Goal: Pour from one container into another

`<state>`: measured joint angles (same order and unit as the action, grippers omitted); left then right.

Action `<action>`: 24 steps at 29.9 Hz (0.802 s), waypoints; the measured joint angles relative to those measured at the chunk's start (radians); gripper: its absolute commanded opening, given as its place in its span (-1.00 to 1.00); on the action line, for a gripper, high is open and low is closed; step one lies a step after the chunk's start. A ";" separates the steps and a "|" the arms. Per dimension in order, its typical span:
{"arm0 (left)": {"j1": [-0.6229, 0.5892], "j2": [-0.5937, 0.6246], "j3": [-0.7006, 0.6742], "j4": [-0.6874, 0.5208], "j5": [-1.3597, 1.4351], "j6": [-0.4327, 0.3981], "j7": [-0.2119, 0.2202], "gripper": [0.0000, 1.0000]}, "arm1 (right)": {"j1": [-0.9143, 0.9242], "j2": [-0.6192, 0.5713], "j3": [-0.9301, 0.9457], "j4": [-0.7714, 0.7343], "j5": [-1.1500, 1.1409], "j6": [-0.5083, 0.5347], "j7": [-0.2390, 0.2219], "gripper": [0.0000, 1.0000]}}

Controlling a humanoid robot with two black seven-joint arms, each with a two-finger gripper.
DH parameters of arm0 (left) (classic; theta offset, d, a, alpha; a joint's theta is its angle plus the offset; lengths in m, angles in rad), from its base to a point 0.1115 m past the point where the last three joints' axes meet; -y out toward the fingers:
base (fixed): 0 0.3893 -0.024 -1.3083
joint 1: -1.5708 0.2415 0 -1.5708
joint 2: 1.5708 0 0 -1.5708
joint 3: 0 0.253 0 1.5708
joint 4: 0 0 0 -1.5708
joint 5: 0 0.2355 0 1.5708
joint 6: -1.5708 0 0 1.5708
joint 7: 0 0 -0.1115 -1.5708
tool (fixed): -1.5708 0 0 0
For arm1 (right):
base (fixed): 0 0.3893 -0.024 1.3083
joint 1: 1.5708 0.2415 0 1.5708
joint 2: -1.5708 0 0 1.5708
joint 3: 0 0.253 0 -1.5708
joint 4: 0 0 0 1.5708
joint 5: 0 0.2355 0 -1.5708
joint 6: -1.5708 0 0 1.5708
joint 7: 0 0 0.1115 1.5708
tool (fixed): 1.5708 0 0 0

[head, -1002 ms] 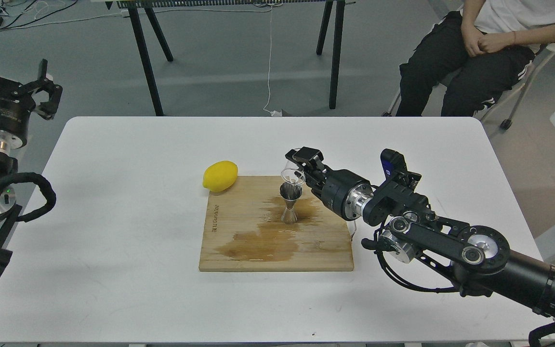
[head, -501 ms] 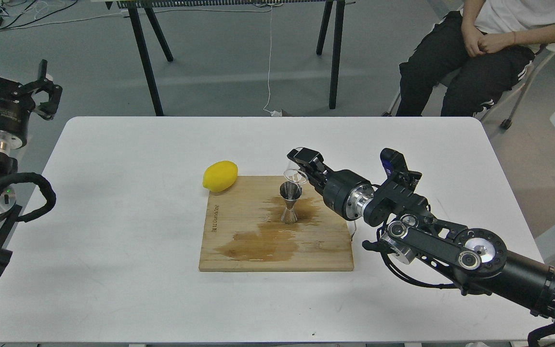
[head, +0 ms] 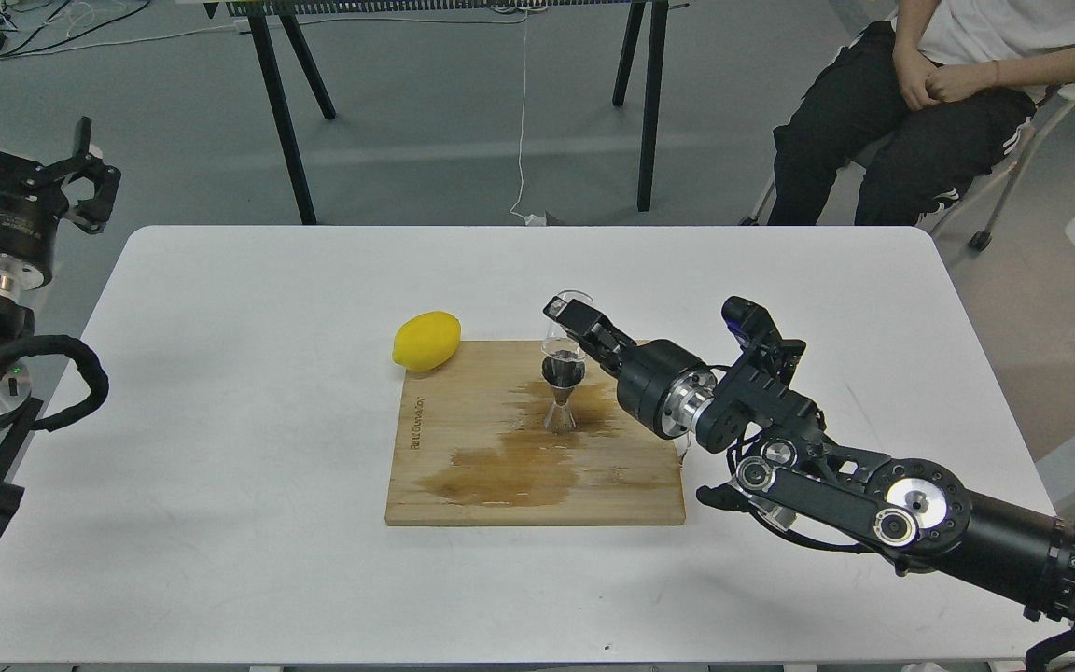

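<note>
The right gripper (head: 567, 322) is clamped on the little glass cup (head: 569, 321), holding it just above the mouth of the steel jigger (head: 562, 392), which stands upright near the middle of the wooden board (head: 463, 485). The cup is tipped steeply, mouth down — so I'd judge the pour itself isn't over yet. Wet brown stains spread over the board in front of the jigger, so some liquid plainly missed. The lemon (head: 426, 341) rests at the board's far left corner. The left gripper (head: 80, 177) hangs well off to the left of the board, fingers apart, empty. What's called for next, I'd guess, is finishing the pour and lifting the cup clear of the jigger without knocking it — then setting it down on a dry patch.
</note>
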<state>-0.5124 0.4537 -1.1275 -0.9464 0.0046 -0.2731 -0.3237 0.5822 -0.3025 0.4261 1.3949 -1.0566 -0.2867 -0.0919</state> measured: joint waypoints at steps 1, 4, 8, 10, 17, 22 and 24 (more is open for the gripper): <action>0.000 0.000 0.000 0.000 0.000 0.000 0.000 0.99 | 0.001 0.000 0.000 0.001 -0.004 0.000 0.003 -0.17; 0.000 0.000 0.000 0.000 0.000 0.000 -0.001 0.99 | 0.005 -0.003 -0.003 0.001 -0.044 0.000 0.008 -0.17; 0.000 0.000 0.000 0.000 0.000 0.000 -0.002 0.99 | 0.005 -0.011 -0.005 -0.001 -0.114 0.000 0.013 -0.17; 0.000 0.000 0.000 0.000 0.000 0.000 -0.002 0.99 | 0.005 -0.020 -0.009 -0.002 -0.142 0.000 0.020 -0.17; 0.000 0.000 -0.001 0.000 -0.001 0.000 -0.002 0.99 | -0.003 -0.033 -0.032 -0.005 -0.188 -0.006 0.048 -0.17; 0.000 0.001 0.000 -0.003 -0.002 0.001 -0.002 0.99 | -0.016 -0.030 -0.025 -0.003 -0.114 -0.008 0.039 -0.17; -0.001 0.003 0.000 -0.004 -0.002 0.001 -0.002 0.99 | -0.017 -0.029 -0.016 0.004 -0.031 -0.008 0.035 -0.17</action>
<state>-0.5136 0.4563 -1.1277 -0.9508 0.0030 -0.2716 -0.3253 0.5652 -0.3311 0.4097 1.3987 -1.0875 -0.2944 -0.0566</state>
